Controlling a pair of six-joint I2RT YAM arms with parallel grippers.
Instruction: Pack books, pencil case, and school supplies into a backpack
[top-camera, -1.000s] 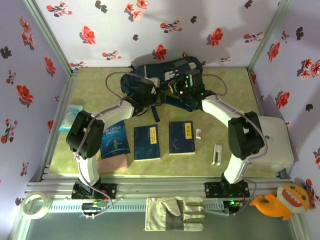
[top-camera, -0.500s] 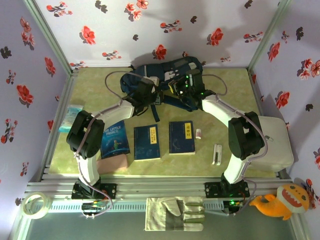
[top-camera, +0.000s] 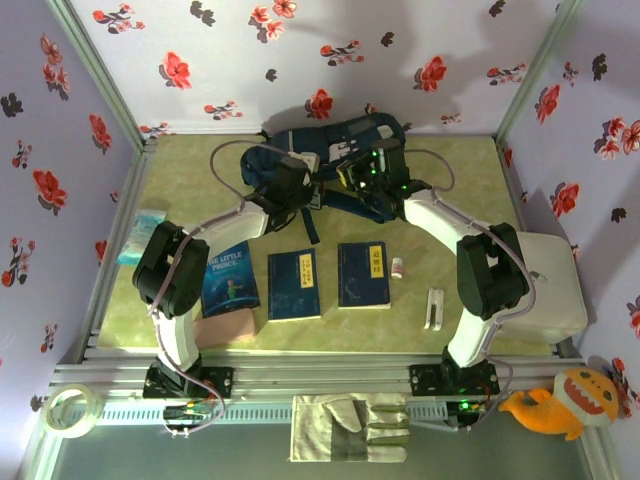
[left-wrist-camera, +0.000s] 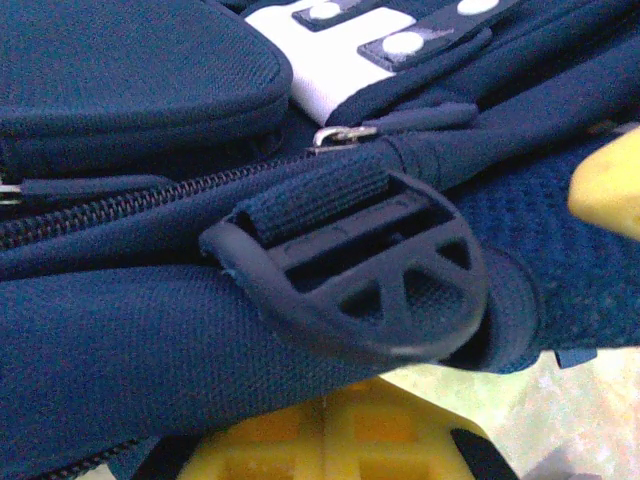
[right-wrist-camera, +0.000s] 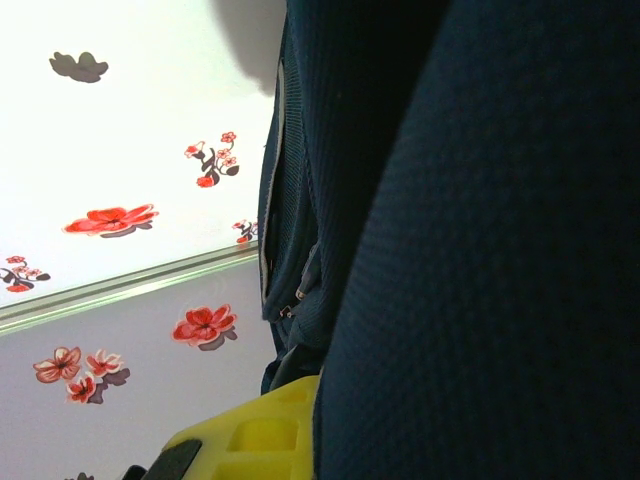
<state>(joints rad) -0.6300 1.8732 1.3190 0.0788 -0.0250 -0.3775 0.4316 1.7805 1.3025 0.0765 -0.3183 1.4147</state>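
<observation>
- Change from a second ago, top view: left gripper (top-camera: 288, 186) has drawn its jaws together on the backpack (top-camera: 330, 133); the books and small items lie as before.
- Top view, upper centre: backpack lies at the far side of the table (top-camera: 460, 180). Both arms reach into it, with the right gripper (top-camera: 366, 172) at its right half.
- Top view, centre row, left to right: blue Little Prince book (top-camera: 230, 278), first navy book (top-camera: 294, 284), second navy book (top-camera: 363, 274), white tube (top-camera: 398, 268). The white bar (top-camera: 434, 308) is lower right. All lie flat, apart from the backpack.
- Top view, lower left: pink pencil case (top-camera: 226, 329) just below the blue book, partly under the left arm.
- Left wrist view: yellow fingers (left-wrist-camera: 330, 440) at the bottom and right edges, clamped on navy backpack fabric. A black plastic buckle (left-wrist-camera: 370, 270) sits at centre, a metal zipper pull (left-wrist-camera: 340, 135) above it.
- Right wrist view: yellow finger (right-wrist-camera: 260, 430) at the bottom edge, jaws closed on backpack fabric pressed against it. The flowered wall (right-wrist-camera: 120, 130) is at left.
</observation>
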